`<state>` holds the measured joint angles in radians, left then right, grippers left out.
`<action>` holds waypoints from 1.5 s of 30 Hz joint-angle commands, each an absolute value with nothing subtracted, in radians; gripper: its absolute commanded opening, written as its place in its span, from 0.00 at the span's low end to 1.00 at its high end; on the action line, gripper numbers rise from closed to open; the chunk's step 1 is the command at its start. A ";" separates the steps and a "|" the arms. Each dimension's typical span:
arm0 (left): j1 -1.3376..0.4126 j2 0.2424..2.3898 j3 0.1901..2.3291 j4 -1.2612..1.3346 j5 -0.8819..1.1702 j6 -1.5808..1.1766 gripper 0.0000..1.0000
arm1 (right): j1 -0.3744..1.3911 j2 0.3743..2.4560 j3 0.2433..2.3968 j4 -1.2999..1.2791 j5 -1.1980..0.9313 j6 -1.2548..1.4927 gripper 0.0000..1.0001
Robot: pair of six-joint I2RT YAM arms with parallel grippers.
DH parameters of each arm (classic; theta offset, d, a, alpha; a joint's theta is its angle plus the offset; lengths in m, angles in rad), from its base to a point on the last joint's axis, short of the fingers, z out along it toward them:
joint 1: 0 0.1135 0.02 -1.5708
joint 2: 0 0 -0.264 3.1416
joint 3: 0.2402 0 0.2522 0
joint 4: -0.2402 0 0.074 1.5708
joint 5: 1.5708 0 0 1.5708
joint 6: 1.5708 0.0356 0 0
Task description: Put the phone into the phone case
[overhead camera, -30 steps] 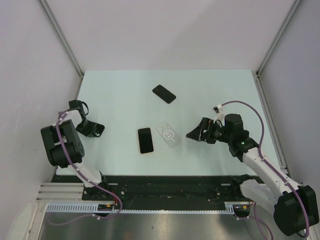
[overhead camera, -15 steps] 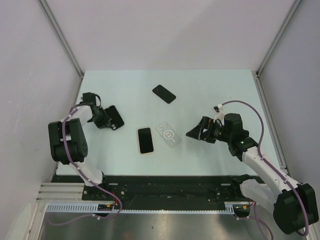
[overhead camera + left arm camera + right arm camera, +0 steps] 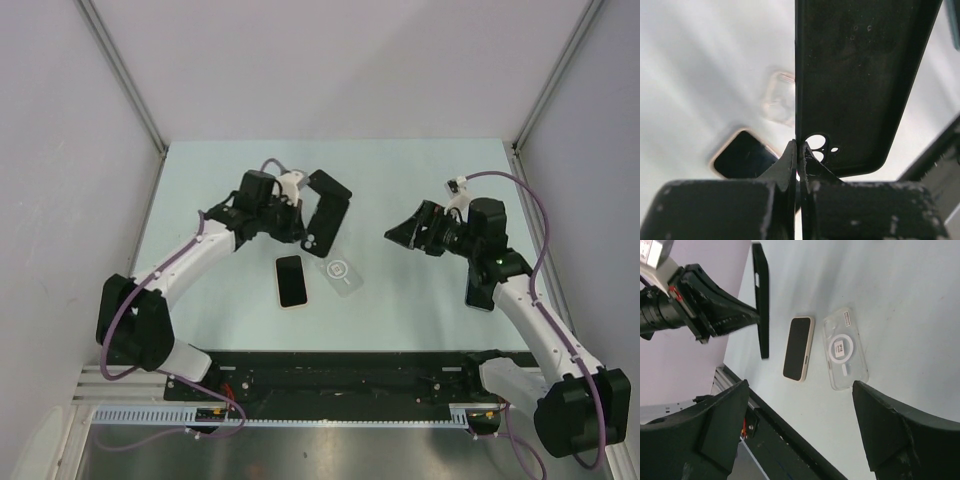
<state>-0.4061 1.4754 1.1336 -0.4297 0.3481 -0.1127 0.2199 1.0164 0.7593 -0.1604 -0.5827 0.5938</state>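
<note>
The left gripper is closed on the edge of the black phone case and holds it above the counter. Near it the phone lies flat on the counter, with a clear case just beside it on the right. The right gripper hangs wide apart and holds nothing.

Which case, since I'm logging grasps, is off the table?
The black case, held on edge in the left gripper; the clear case lies flat on the table beside the phone.
</note>
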 commanded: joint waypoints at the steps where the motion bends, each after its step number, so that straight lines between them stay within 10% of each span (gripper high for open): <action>1: -0.558 1.443 1.127 -0.440 0.472 0.076 0.00 | 0.215 1.000 0.831 -0.225 -0.643 0.520 0.86; 24: -0.755 1.468 1.112 -0.531 0.541 0.196 0.00 | 0.353 1.147 0.893 -0.364 -0.698 0.353 0.60; 29: -0.758 1.459 1.120 -0.526 0.494 0.183 0.01 | 0.354 1.137 0.893 -0.351 -0.637 0.362 0.12; 36: -0.756 1.385 1.169 -0.508 0.266 0.114 0.99 | 0.328 1.094 0.890 -0.328 -0.422 0.492 0.00; 45: -0.733 1.230 1.167 -0.434 -0.120 -0.035 1.00 | 0.058 1.019 0.747 -0.184 -0.208 0.831 0.00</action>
